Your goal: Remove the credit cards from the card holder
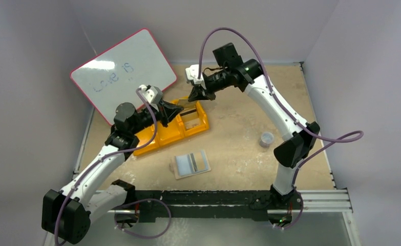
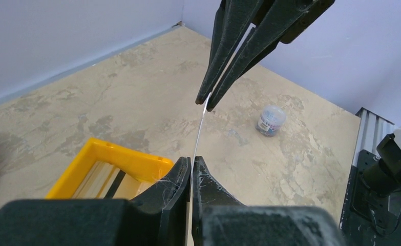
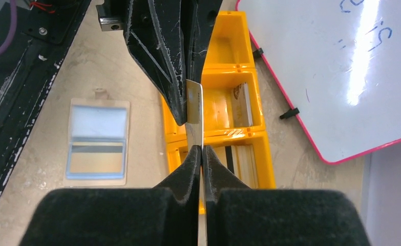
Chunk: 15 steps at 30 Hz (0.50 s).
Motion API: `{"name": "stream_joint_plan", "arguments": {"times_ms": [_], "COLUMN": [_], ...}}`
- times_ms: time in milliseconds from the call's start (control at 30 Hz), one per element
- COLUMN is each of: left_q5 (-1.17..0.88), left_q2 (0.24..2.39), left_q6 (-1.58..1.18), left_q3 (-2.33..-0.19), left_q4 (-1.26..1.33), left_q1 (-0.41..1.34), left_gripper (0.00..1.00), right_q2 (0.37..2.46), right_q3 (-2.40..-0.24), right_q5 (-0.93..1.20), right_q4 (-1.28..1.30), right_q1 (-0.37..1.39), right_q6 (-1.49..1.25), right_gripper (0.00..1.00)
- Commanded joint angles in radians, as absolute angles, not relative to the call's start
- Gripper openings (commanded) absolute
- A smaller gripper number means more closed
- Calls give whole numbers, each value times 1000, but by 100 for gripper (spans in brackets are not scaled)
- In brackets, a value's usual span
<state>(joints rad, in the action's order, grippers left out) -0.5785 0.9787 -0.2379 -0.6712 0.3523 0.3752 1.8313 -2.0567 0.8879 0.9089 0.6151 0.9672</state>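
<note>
Both left claw (image 2: pixel 191 165) and right claw (image 3: pixel 202 151) clamp 1 credit card (image 3: pixel 194 105) above the yellow bin (image 3: pixel 235 36).

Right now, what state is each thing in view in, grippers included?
left gripper: shut on one end of the credit card.
right gripper: shut on the other end of the same card.
credit card: in the air above the yellow bin, held by both grippers.
card holder: lying open and flat on the table, untouched.
yellow bin: on the table, cards inside.
whiteboard: tilted, written on.
jar: upright.
</note>
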Motion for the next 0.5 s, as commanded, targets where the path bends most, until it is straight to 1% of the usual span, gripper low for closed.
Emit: {"name": "stream_joint_plan", "arguments": {"times_ms": [0, 33, 67, 100, 167, 267, 367, 467], "left_q5": [-547, -543, -531, -515, -413, -127, 37, 112], "left_q2": [960, 960, 954, 945, 909, 820, 711, 608], "left_q6": [-268, -270, -275, -276, -279, -314, -353, -374], "left_q3": [-659, -655, -654, -650, -645, -636, -620, -592], "left_q4": [436, 424, 412, 403, 363, 247, 147, 73], "left_q1": [378, 377, 377, 378, 377, 376, 377, 377], "left_gripper": [18, 49, 56, 60, 67, 71, 73, 75], "right_q2": [1835, 1841, 1843, 1846, 1865, 1922, 2001, 2063], "right_q3": [-2091, -2097, -2101, -2100, -2109, -2121, -2132, -2143], "right_q5": [857, 846, 832, 804, 749, 650, 602, 606], "right_q4": [931, 941, 950, 950, 960, 1001, 1067, 1094], "right_q1": [617, 617, 617, 617, 617, 613, 610, 598], "right_q6": [988, 1003, 1018, 1022, 1023, 1047, 1101, 1132], "right_gripper": [0, 0, 0, 0, 0, 0, 0, 0]}}
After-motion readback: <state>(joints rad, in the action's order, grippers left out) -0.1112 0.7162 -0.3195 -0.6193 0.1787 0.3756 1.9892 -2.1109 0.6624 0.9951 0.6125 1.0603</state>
